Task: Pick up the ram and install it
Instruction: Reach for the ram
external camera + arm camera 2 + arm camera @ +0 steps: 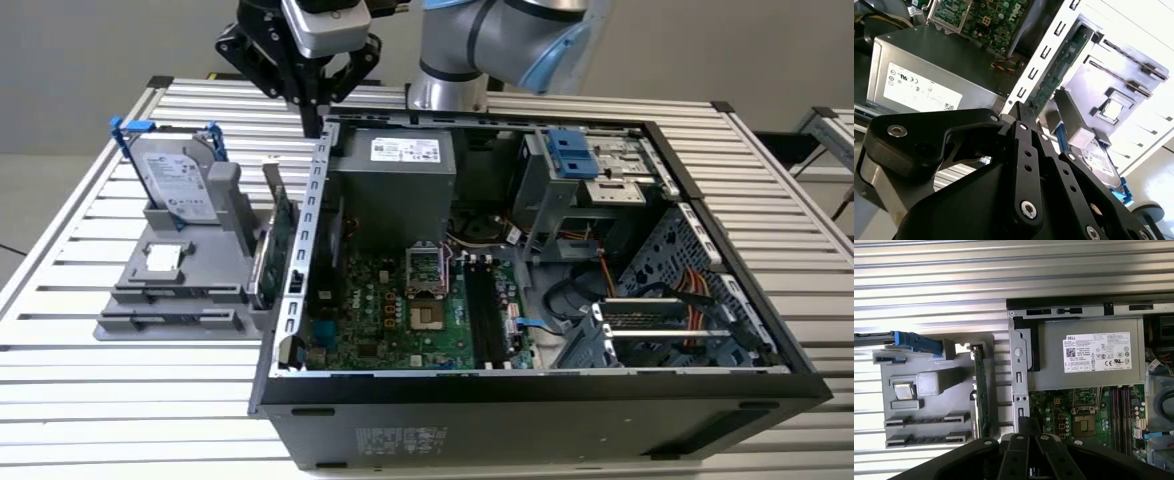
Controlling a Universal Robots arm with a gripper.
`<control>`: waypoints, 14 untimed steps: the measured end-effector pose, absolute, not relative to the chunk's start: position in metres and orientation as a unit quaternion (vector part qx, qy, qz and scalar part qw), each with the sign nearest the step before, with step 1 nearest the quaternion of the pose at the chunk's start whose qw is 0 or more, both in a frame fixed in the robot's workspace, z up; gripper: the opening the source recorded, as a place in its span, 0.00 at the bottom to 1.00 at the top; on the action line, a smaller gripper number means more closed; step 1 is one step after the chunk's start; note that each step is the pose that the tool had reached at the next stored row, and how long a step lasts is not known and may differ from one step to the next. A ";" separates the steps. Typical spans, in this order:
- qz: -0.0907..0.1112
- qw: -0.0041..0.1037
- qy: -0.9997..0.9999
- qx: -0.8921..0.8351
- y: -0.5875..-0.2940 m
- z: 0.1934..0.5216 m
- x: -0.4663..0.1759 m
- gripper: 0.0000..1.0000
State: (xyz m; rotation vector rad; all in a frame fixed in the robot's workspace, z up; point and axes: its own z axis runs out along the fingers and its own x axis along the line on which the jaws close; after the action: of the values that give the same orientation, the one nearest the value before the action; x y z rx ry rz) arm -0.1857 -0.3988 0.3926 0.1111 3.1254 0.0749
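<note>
Black gripper point(314, 120): upper left-centre of the exterior view, hanging over the rear edge of the open case point(534, 420). Fingers point(1020, 117) together, with nothing seen between them.

Ram: not surely told. Thin dark strips lie in the two slots point(926, 421) of the grey fixture point(949, 390), lower left of the first wrist view. It may be one of these; I cannot tell which, if either.

Also on the fixture: hard drive point(180, 170) at upper left of the exterior view, and green card point(981, 385) on edge just beside the case wall.

Motherboard point(387, 310): centre of the exterior view, with long dark sockets point(483, 315) to its right.

Step, as judged: before the pick-up, with the gripper well apart from the fixture slots.

Next move calls for: parted fingers, a true line along the thin stick, and clearance from the green card.
</note>
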 end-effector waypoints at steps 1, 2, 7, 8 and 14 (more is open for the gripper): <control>0.024 0.005 0.999 0.036 -0.399 0.392 -0.187 0.00; 0.024 0.003 0.999 0.036 -0.399 0.393 -0.188 0.00; 0.024 -0.002 0.999 0.036 -0.399 0.393 -0.194 0.00; 0.024 -0.002 0.999 0.036 -0.399 0.393 -0.195 0.00; 0.024 -0.002 0.999 0.036 -0.399 0.393 -0.203 0.00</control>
State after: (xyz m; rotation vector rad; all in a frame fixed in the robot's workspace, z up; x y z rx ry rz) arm -0.2032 -0.3988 0.3926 0.1123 3.1435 0.0742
